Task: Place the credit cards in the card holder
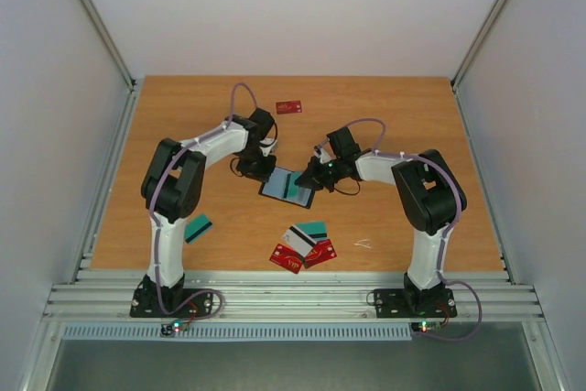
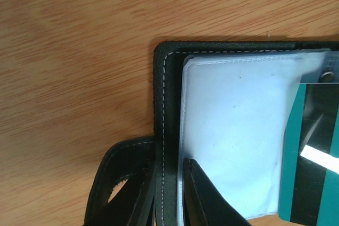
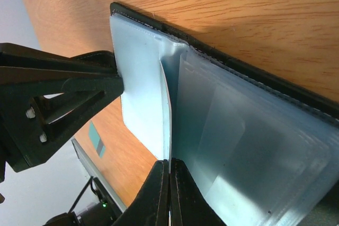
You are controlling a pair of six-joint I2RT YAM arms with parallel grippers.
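Observation:
The black card holder [image 1: 277,187] lies open mid-table, its pale bluish sleeves [image 2: 233,130] facing up. My left gripper [image 2: 170,169] is shut on the holder's stitched black edge [image 2: 161,104], beside the clasp tab [image 2: 119,175]. My right gripper [image 3: 169,163] is shut on a teal credit card [image 2: 312,146] with a dark stripe. The card stands on edge among the sleeves [image 3: 243,130], its lower part tucked into them. Loose credit cards lie about: a red one [image 1: 289,106] at the back, a teal one [image 1: 198,228] at the front left, and a red, white and teal pile [image 1: 305,244] at the front.
The left gripper's black body [image 3: 58,99] stands close to the holder's left side in the right wrist view. A small pale scrap [image 1: 363,244] lies at the front right. Metal rails [image 1: 293,295] run along the near edge, and white walls enclose the table.

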